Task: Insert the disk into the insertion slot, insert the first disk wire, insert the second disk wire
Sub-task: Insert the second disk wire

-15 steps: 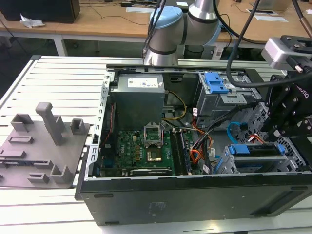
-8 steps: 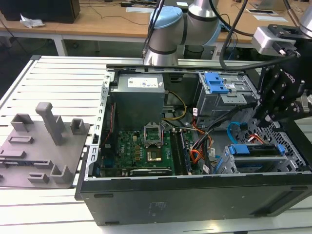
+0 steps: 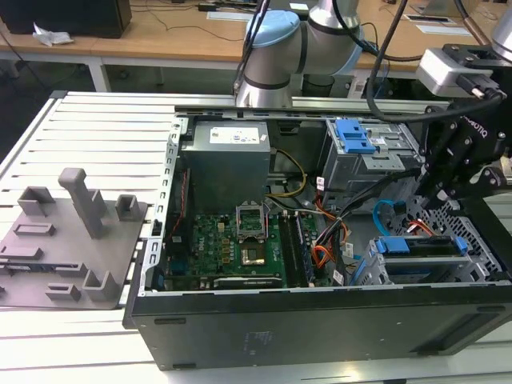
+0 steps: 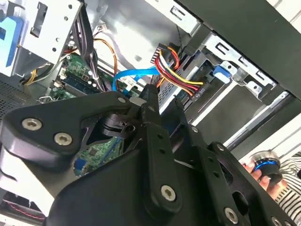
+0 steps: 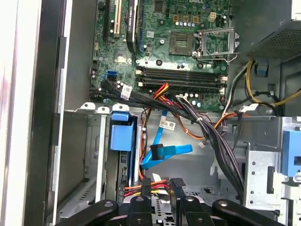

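Black gripper [image 5: 160,184] linkage crowds the foreground in both wrist views, and the fingers [image 5: 145,188] are drawn in to a slim gap. The red-and-yellow wire bundle [image 4: 183,77] lies loose beyond their tips, so I read that as no pinch on the bundle yet.

Over in the exterior view, the disk [image 3: 420,246] is at the near end of the exterior view's right side. It lies flat, blue carrier and all, inside the insertion slot [image 3: 370,276], so that part of the job looks done. The gripper hangs just beyond that cage, at its far side.

To do this step well, I'd say the plug has to meet the disk's socket square and go in straight, with no twist. It's tight in there. The blue data cable [image 5: 169,151] loops loose just beside the bundle and could get trapped under it. A thick black wire loom [image 5: 211,136] also crosses close by.

As for containers, the computer case [image 3: 320,320] lies open on its side. It holds the motherboard [image 3: 232,240], the grey power supply [image 3: 228,160] at the far side, and the taller bay [image 3: 368,164] with its blue latch [image 3: 354,136].
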Robot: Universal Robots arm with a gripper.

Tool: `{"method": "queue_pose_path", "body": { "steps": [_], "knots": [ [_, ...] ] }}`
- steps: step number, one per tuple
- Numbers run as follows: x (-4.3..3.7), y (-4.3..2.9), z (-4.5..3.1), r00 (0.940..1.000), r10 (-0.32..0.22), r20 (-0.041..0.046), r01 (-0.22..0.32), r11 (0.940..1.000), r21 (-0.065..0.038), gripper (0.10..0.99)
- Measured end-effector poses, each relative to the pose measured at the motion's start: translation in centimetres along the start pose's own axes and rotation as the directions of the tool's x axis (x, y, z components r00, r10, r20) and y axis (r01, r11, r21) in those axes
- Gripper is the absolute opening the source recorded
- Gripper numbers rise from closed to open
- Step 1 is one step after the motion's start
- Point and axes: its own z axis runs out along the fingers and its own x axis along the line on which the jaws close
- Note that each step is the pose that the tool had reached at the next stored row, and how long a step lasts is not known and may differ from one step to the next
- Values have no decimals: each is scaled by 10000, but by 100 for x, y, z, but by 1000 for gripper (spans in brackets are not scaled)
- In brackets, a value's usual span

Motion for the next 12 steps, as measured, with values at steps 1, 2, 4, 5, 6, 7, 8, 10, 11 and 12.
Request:
{"method": "queue_pose_path", "body": {
  "steps": [1,2,4,5,6,7,8,10,11,12],
  "knots": [
    [-4,27,10,10000,1,-6,-1,10000,0,302],
    [-7,67,16,10000,4,-54,-4,10000,-2,302],
    [-12,153,24,9998,11,-196,-11,10000,1,302],
    [-13,180,25,9997,13,-258,-13,10000,1,302],
    [-16,222,29,9994,16,-334,-16,10000,2,302],
    [-17,248,33,9994,18,-355,-18,10000,2,302],
    [-20,288,41,9992,18,-404,-18,10000,0,302],
    [-23,335,75,9990,-1,-447,1,10000,-4,302],
    [-26,349,99,9988,-22,-480,22,10000,-5,302],
    [-26,356,113,9987,-40,-511,40,10000,-7,302]
  ]
}}
